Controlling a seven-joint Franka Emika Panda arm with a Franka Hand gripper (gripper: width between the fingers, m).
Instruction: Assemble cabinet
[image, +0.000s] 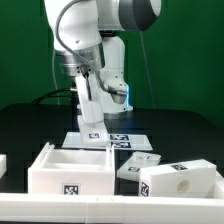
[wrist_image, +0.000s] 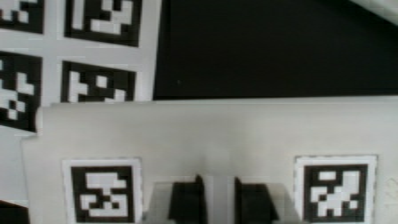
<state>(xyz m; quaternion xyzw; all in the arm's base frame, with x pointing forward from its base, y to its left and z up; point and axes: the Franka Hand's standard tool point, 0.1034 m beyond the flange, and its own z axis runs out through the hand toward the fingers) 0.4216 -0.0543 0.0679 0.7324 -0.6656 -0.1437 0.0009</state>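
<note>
from my station i see the gripper (image: 88, 96) pinching a thin white panel (image: 93, 118) of the cabinet. it holds the panel upright above the marker board (image: 125, 138), near the middle of the bench (image: 30, 125). i can't tell whether the panel's lower edge touches the board. in the wrist view the fingers (wrist_image: 185, 196) sit close together on the panel, with one marker tag on either side. the open cabinet box (image: 68, 170) rests by the bench's front edge, on the exterior view's left. a smaller block (image: 140, 165) and a block with a round hole (image: 185, 183) lie just beside each other at the front, on the exterior view's right.
</note>
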